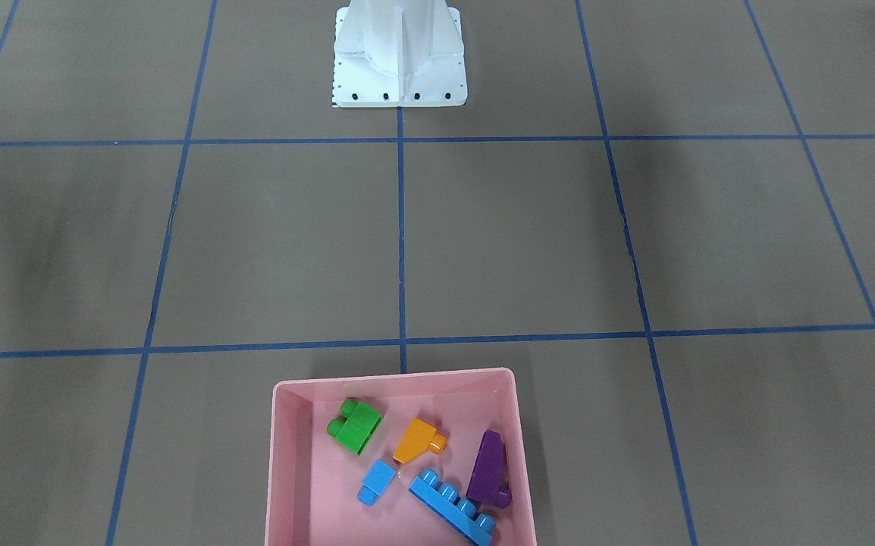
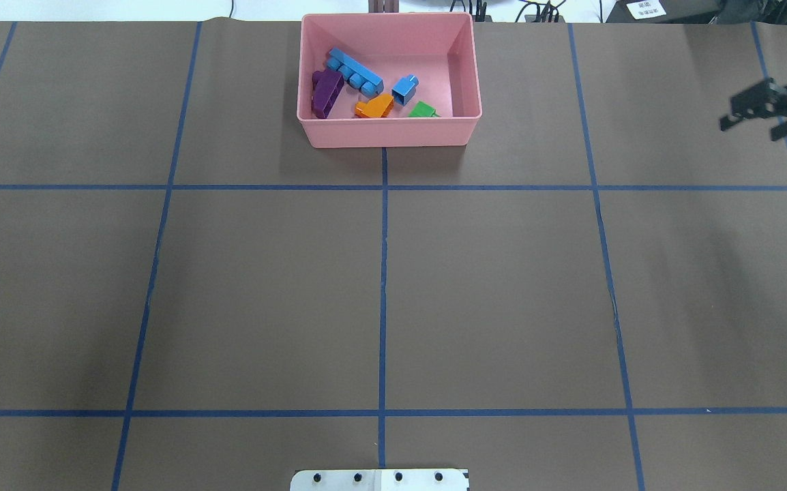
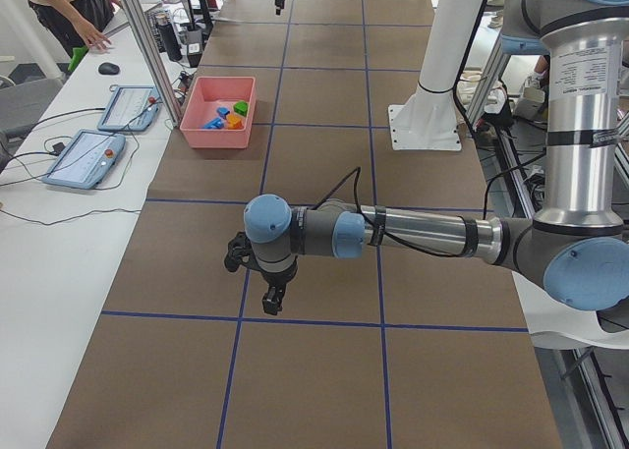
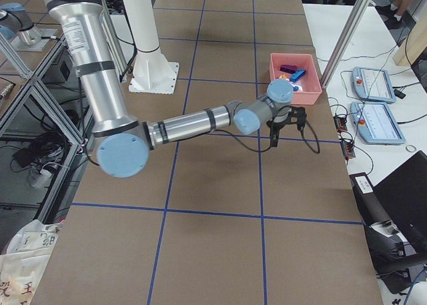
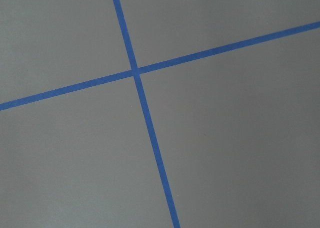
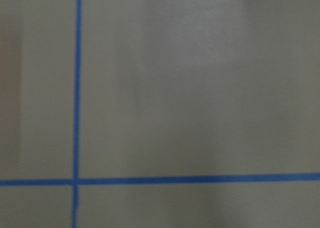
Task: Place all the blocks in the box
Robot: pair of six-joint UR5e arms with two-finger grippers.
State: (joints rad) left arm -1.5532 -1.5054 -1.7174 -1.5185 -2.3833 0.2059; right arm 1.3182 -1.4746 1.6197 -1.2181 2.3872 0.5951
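The pink box [image 1: 392,377] stands at the table's far edge from the robot, and also shows in the overhead view [image 2: 387,133]. Inside it lie the green brick [image 1: 355,427], the orange brick [image 1: 418,440], the purple wedge [image 1: 489,466], the small blue cube [image 1: 377,481] and the long blue bar [image 1: 453,506]. My right gripper [image 2: 748,128] hovers open and empty far to the right of the box. My left gripper [image 3: 257,282] shows only in the exterior left view, over bare table; I cannot tell whether it is open or shut.
The white robot base [image 1: 399,61] stands at the robot's table edge. Blue tape lines [image 2: 383,273] grid the brown table. Tablets [image 3: 84,159] and a person [image 3: 69,7] are on a side bench beyond the box.
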